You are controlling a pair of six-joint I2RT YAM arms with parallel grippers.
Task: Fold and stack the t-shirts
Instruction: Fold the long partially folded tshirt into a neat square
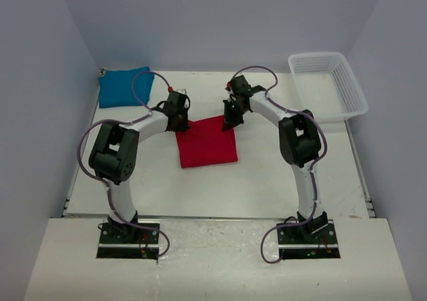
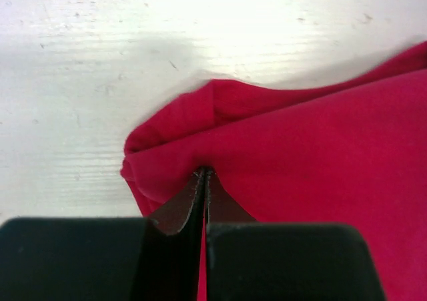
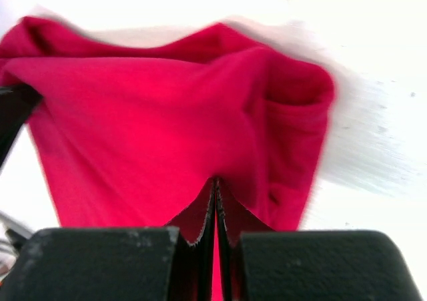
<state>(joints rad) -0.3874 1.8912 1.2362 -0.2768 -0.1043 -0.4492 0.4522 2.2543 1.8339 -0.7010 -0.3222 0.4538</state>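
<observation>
The left pincer (image 1: 181, 123) is clenching the red t-shirt (image 1: 208, 144) at its far left corner; the right pincer (image 1: 230, 121) is doing the same at the far right corner, so both are biting the same far edge, one at each end; in the left wrist view the left pincer (image 2: 203, 174) is showing its jaws pressed together with only a sliver of red cloth between them, and the fabric is puckering into a small peak right at the tips; beyond that peak the corner of the shirt is folding over itself in a rounded lump, resting against the white table (image 2: 80, 81); in the right wrist view the right pincer (image 3: 215, 182) is likewise squeezed tight on cloth, jaws meeting, with the shirt spreading out ahead of it in loose waves and its right-hand corner sagging in a doubled fold; the edges there are coming through smeared, so I cannot tell whether that corner is touching the table or hanging just off it; from above, the red t-shirt is lying as a rough square in the middle of the table, between the two arms, its near edge sitting flat; the teal t-shirt (image 1: 123, 86) is sitting folded in the far left corner, well apart from the red one; the white mesh basket (image 1: 319, 55) is standing at the far right corner, apart from both shirts.
</observation>
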